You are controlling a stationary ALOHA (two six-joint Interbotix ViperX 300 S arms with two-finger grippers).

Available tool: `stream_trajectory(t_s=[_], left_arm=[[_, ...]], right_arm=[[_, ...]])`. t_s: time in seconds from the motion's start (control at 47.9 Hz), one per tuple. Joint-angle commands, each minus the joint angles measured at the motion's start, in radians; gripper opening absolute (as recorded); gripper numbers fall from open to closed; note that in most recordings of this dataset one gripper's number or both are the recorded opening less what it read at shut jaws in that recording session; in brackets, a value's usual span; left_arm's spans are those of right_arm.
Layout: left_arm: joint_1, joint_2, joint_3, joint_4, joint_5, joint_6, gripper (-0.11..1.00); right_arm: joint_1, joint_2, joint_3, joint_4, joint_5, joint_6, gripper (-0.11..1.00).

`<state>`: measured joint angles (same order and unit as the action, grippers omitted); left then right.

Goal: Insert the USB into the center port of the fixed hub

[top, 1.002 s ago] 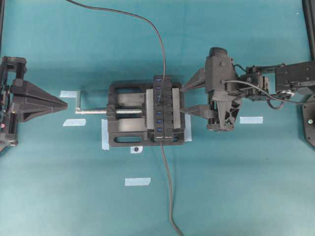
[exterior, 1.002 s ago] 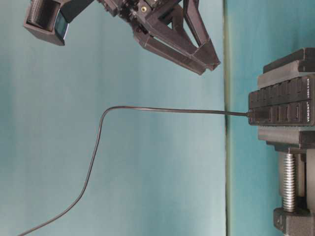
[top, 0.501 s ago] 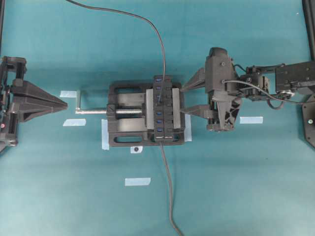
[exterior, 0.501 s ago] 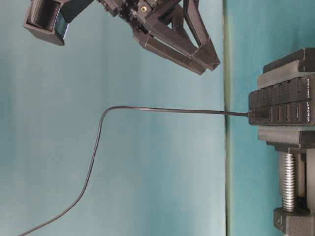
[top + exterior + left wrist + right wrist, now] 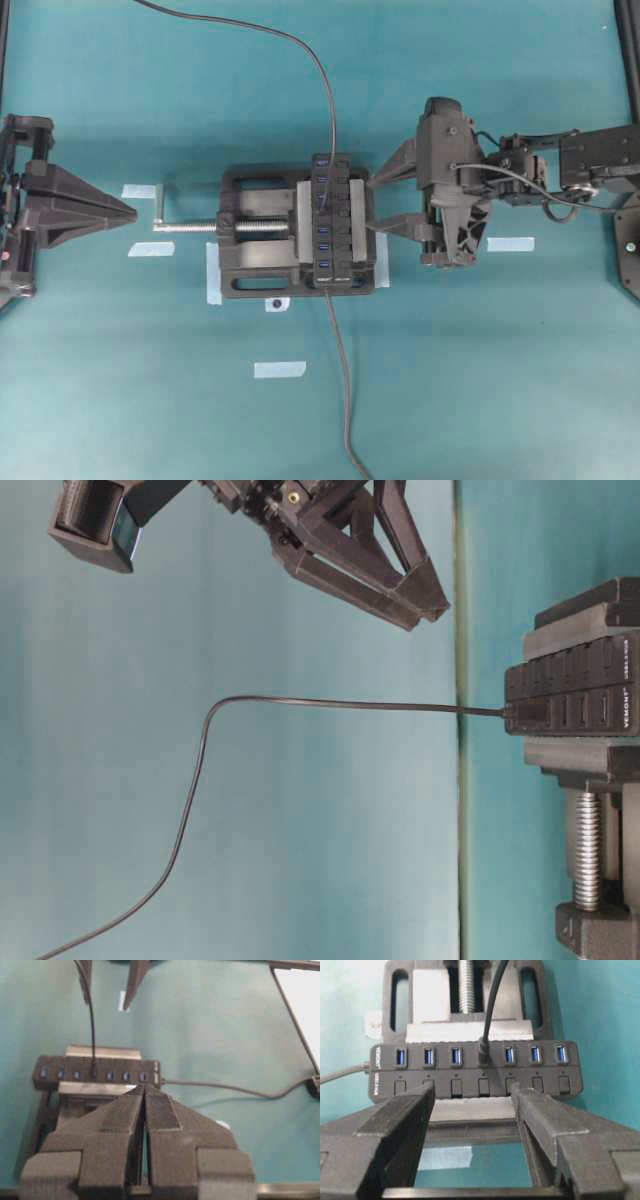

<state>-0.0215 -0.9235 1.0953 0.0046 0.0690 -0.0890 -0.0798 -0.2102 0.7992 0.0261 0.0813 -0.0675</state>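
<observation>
the right claw [image 5: 373, 204] stands with its two fingers [image 5: 402, 1110] wide apart and nothing between them. just ahead of its tips lies the fixed hub [image 5: 475, 1071], a long black strip with a row of blue ports and a row of black buttons on the side nearer the claw. the tips are close to the hub's edge; from these views it cannot be told whether they touch it.

the usb [image 5: 484, 1053] is seated in the center port [image 5: 483, 1059], straight ahead of the gap between the right claw's fingers, with three blue ports open on either side. its thin dark cable [image 5: 300, 45] rises from the plug and runs away from the claw, across the teal tabletop [image 5: 480, 380] and out of view. in the table-level view the same cable [image 5: 300, 702] stands straight out of the hub before it bends away.

the hub is clamped in a black vise [image 5: 250, 245], beyond the hub as seen from the right claw, its silver screw [image 5: 190, 227] pointing toward the left claw. a second dark cable [image 5: 342, 390] leaves the hub's end.

the left claw [image 5: 128, 212] is pressed together, empty, well back from the vise, its tip aimed along the screw handle. several strips of pale tape [image 5: 280, 369] lie on the tabletop.
</observation>
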Motion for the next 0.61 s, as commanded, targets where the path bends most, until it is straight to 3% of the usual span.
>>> stream_trajectory(t_s=[0.0, 0.585], left_arm=[[0.0, 0.005, -0.014, 0.002, -0.009, 0.0, 0.0], [-0.002, 0.006, -0.011, 0.002, -0.009, 0.006, 0.0]], right_arm=[[0.005, -0.006, -0.02, 0.0, -0.009, 0.008, 0.68], [0.005, 0.003, -0.023, -0.002, -0.012, 0.008, 0.68]])
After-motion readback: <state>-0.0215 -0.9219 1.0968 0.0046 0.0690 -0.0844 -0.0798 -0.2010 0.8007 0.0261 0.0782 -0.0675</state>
